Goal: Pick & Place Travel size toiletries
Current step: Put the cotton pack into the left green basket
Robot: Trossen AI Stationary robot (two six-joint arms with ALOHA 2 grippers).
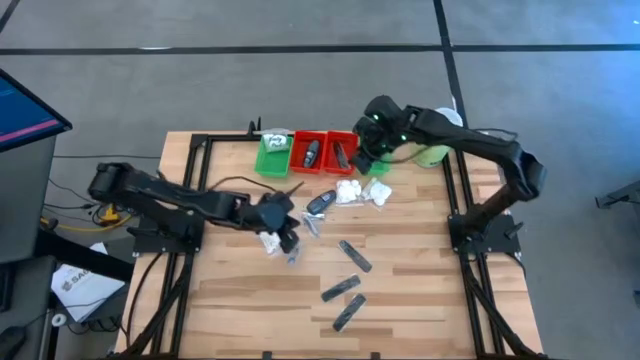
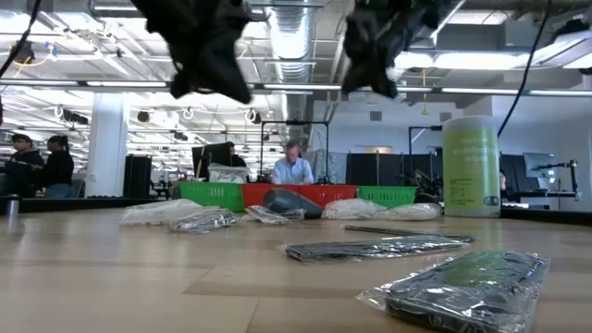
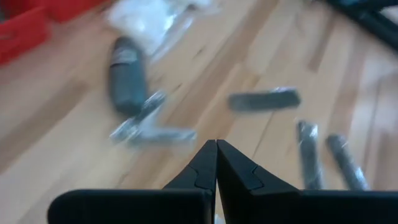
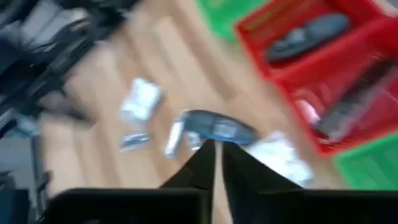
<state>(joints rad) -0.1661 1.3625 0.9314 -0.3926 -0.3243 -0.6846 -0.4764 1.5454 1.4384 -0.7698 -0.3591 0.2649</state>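
Both grippers I see closed and empty: right gripper (image 1: 372, 158) above the red plastic trays (image 1: 325, 152), left gripper (image 1: 287, 232) mid-table (beside silvery tubes (image 1: 311, 226)); dark grey flat bars (image 1: 345, 288) lie nearer.

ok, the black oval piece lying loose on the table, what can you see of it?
The black oval piece is dark, rounded and glossy-looking, with a paler band across it in the right wrist view. It lies flat on the wooden table, just in front of the red trays, with white packets on one side and small silvery tubes against its other end. No gripper touches it.
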